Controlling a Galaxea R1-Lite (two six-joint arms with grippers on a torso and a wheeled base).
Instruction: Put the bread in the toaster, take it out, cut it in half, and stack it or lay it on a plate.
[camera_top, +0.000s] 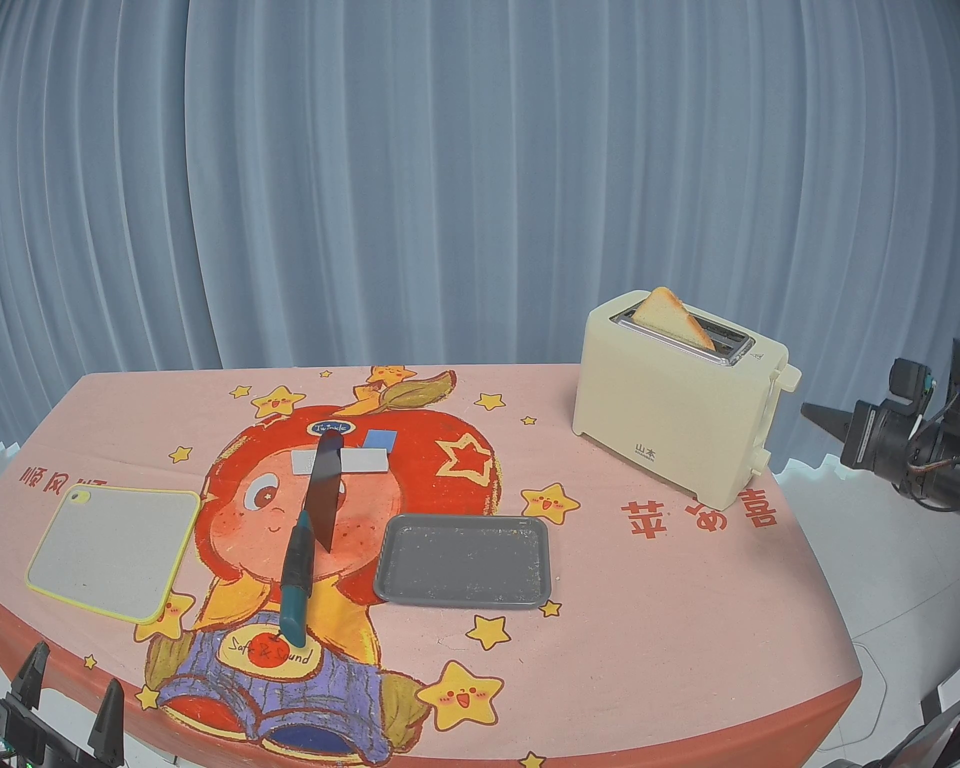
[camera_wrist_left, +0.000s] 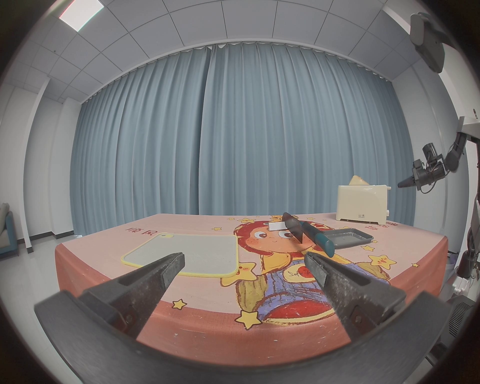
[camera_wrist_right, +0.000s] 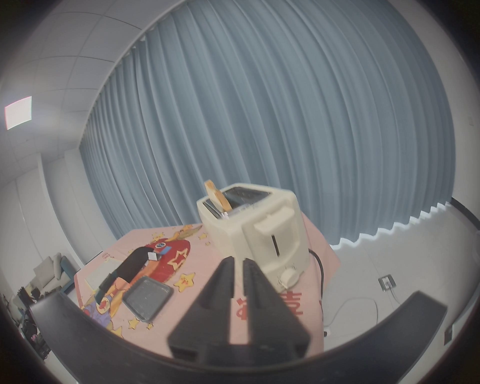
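A slice of bread (camera_top: 671, 316) (camera_wrist_right: 217, 195) sticks up out of a slot of the cream toaster (camera_top: 675, 397) (camera_wrist_left: 362, 202) (camera_wrist_right: 260, 230) at the table's far right. A grey plate (camera_top: 463, 560) (camera_wrist_left: 348, 237) (camera_wrist_right: 147, 297) lies mid-table. Left of it lies a knife (camera_top: 308, 531) (camera_wrist_left: 306, 233) with a dark blade and teal handle. A cutting board (camera_top: 114, 550) (camera_wrist_left: 187, 254) rests at the left. My left gripper (camera_top: 68, 700) (camera_wrist_left: 244, 272) stands open below the table's near-left corner. My right gripper (camera_wrist_right: 239, 265) (camera_top: 815, 412) is shut, off the table's right side beside the toaster's lever end.
A pink cartoon tablecloth (camera_top: 620, 610) covers the table. Small white and blue cards (camera_top: 350, 458) lie near the knife's tip. The toaster's cord (camera_wrist_right: 345, 302) runs down to the floor on the right. A blue curtain hangs behind the table.
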